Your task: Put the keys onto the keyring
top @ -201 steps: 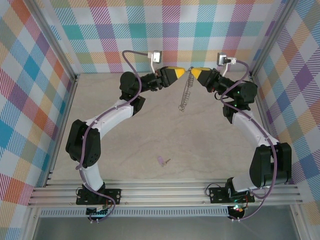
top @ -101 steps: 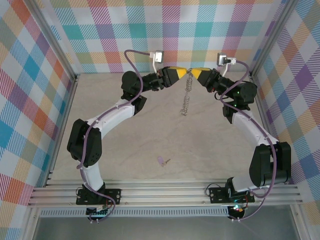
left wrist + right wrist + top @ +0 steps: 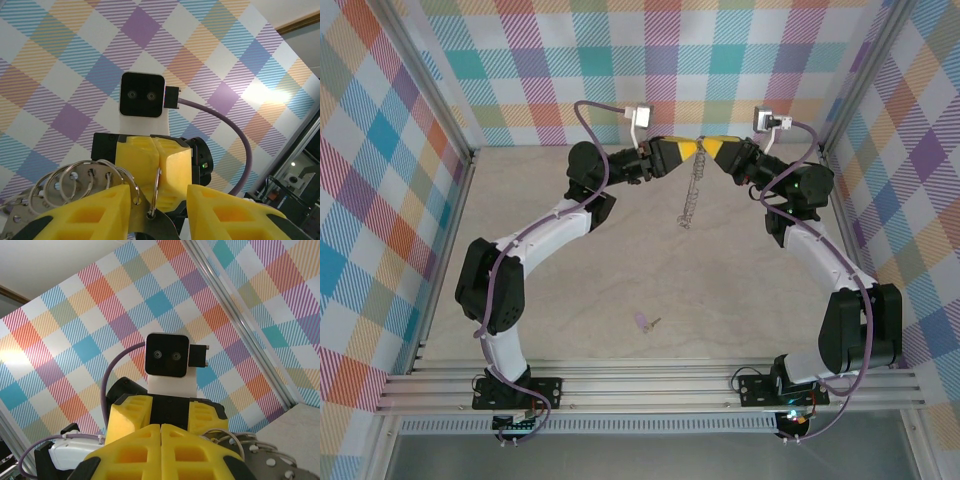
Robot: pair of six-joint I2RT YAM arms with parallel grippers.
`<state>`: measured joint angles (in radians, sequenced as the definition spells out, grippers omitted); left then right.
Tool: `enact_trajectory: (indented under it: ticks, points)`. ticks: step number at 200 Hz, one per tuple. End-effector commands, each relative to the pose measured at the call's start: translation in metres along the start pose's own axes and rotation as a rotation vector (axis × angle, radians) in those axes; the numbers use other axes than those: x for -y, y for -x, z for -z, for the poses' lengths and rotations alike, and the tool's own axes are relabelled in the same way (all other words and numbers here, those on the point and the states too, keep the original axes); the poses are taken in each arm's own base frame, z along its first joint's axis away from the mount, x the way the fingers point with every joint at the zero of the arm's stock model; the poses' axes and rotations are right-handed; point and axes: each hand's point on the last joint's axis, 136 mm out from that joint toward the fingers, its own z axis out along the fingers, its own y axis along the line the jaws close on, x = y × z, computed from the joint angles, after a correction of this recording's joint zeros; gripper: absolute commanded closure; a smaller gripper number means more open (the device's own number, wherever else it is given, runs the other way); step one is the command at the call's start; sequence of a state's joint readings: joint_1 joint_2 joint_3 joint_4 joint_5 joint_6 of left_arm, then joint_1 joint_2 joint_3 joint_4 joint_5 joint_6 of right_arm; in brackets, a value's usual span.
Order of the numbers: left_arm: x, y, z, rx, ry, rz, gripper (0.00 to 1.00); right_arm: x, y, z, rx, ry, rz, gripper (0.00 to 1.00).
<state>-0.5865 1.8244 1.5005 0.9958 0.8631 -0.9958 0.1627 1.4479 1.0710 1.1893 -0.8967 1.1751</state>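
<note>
Top external cam: both arms meet over the far side of the pale wood table (image 3: 570,250), and the large thin grey metal keyring (image 3: 691,195), fringed w/ tiny silvery loops, hangs down from between their yellow tips. On the left wrist cam the right gripper (image 3: 707,148) is pinched tight on one of the hoop's tiny loops, pads (image 3: 137,160) pressed together. The left gripper (image 3: 691,148) has its fingers (image 3: 85,212) spread, straddling that same spot, nothing held. The tiny key, lilac plastic head and short grey blade (image 3: 644,322), lies on the table toward the near edge, well apart from the ring. Looks like a brace or handover, imo. Left should close square-on on the bare flat band just beside the right's pinch, not on the danglers, before anything lets go, or the hoop swings or drops.
</note>
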Motion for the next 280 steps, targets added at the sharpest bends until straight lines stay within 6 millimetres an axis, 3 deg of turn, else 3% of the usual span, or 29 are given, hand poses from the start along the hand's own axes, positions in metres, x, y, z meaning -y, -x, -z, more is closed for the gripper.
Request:
enact_trajectory:
  ticks: [1,91,152,280]
  points:
    - [0.016,0.004,-0.007,-0.01,-0.048,-0.062,0.66,-0.007,0.008,0.002,0.04,0.021,0.045,1.0]
    - [0.017,0.002,-0.007,-0.015,-0.048,-0.066,0.78,-0.007,0.007,0.003,0.042,0.016,0.047,1.0]
    - [0.013,-0.005,-0.005,-0.027,-0.023,-0.058,0.65,-0.005,0.009,0.004,0.056,0.003,0.048,1.0]
    - [0.012,0.009,0.007,0.076,0.058,-0.114,0.62,-0.006,0.01,0.009,0.059,-0.007,0.053,1.0]
